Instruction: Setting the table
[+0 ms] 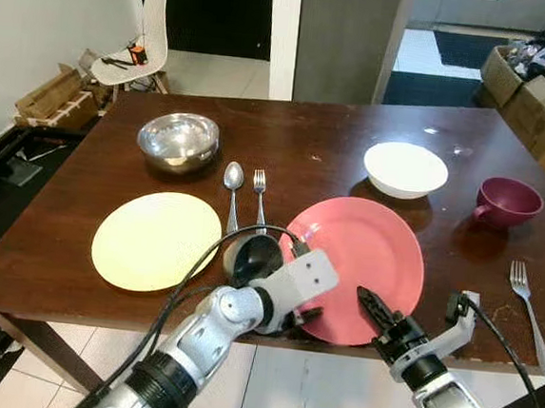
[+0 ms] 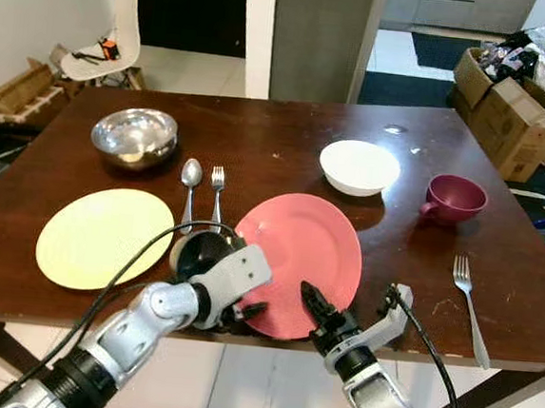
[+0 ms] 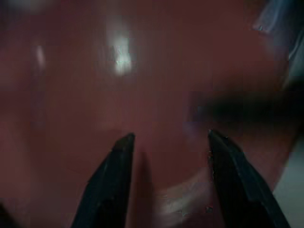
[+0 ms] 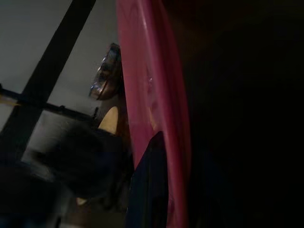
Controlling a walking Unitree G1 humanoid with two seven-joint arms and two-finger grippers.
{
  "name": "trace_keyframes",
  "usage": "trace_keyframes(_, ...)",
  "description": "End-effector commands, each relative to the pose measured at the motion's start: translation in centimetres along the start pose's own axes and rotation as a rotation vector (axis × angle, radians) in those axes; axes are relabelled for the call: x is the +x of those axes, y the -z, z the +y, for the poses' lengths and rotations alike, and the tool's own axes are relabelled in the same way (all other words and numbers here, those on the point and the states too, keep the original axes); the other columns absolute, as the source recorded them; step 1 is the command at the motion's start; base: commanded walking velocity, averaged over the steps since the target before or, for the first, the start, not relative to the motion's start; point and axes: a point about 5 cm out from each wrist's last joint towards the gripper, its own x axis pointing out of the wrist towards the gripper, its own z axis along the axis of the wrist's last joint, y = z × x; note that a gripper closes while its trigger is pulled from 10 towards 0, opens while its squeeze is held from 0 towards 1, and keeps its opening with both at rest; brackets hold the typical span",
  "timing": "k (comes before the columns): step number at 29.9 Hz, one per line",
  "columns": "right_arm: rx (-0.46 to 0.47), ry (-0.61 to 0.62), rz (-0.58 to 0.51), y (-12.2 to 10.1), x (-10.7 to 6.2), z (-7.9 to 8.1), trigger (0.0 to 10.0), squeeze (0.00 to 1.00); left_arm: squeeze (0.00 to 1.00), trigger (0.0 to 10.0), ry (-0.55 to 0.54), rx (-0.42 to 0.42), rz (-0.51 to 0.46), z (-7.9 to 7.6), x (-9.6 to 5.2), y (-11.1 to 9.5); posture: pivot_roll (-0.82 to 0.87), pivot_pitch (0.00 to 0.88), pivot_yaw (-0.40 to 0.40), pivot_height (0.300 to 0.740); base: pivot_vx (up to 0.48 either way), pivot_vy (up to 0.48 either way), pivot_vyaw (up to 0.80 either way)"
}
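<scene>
A pink plate (image 1: 363, 255) lies at the middle front of the dark wooden table (image 1: 336, 133), its near rim hanging over the table's edge. My left gripper (image 1: 303, 314) is at the plate's near left rim, fingers (image 3: 118, 161) open over the pink surface. My right gripper (image 1: 370, 306) comes in from the front right, one finger on top of the rim, shut on the plate (image 4: 147, 95). A yellow plate (image 1: 157, 240) sits at the front left. Beside it lie a spoon (image 1: 233, 186) and a fork (image 1: 260, 195).
A steel bowl (image 1: 178, 141) stands at the back left, a white bowl (image 1: 405, 169) and a maroon cup (image 1: 508, 202) to the right. Another fork (image 1: 529, 308) lies near the right front edge. A white chair (image 1: 138, 44) and cardboard boxes (image 1: 540, 94) stand beyond the table.
</scene>
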Motion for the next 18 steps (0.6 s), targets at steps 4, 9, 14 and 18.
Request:
trace_keyframes(4,-0.098,-0.034,-0.15,-2.9,-0.3,1.5,0.0,0.0,0.0,10.0,-0.078,-0.092,-0.233,2.9,-1.5,-6.0,-0.07,0.047,0.15,0.74,0.0,0.0,0.0)
trace_keyframes(9,-0.161,-0.109,-0.229,-4.8,-0.3,3.8,0.0,0.0,0.0,10.0,-0.184,-0.159,-0.372,5.6,-3.9,-9.6,-0.07,0.048,0.15,0.74,0.0,0.0,0.0)
trace_keyframes(14,-0.166,-0.234,-0.296,-6.9,-0.2,7.0,10.0,0.0,0.0,10.0,-0.372,-0.17,-0.425,9.0,-7.1,-10.7,-0.07,0.046,0.147,0.74,0.0,0.0,0.0)
trace_keyframes(18,-0.135,-0.273,-0.33,-7.4,0.4,8.5,10.0,0.0,0.0,10.0,-0.542,-0.169,-0.409,10.9,-9.5,-10.3,-0.06,0.04,0.144,0.74,0.0,0.0,0.0)
